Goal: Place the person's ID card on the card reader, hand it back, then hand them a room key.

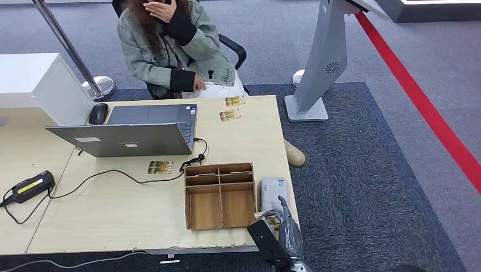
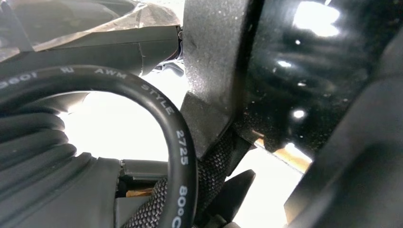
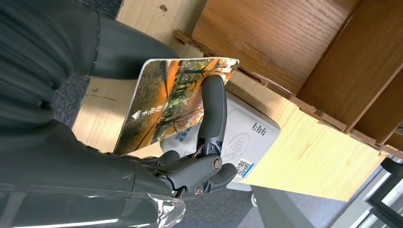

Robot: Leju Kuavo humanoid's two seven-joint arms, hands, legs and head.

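My right hand (image 1: 279, 220) is at the table's near right corner, just in front of the white card reader (image 1: 272, 191). It pinches a card with an orange forest picture (image 3: 171, 99) between the thumb and a finger (image 3: 213, 109). The card is tilted and held a little above the card reader (image 3: 249, 137), not lying on it. Three similar cards lie on the table: one (image 1: 160, 167) near the laptop, two (image 1: 230, 115) (image 1: 235, 101) at the far edge in front of the seated person (image 1: 170, 45). The ribbed cover of my left hand (image 2: 43, 175) appears close up; its fingers are hidden.
A wooden divided box (image 1: 220, 195) stands directly left of the reader. A laptop (image 1: 136, 130), a mouse (image 1: 98, 113), a cabled black device (image 1: 31, 186) and a white cabinet (image 1: 34, 79) occupy the table's left. A grey kiosk stand (image 1: 323, 62) rises beyond the table's right.
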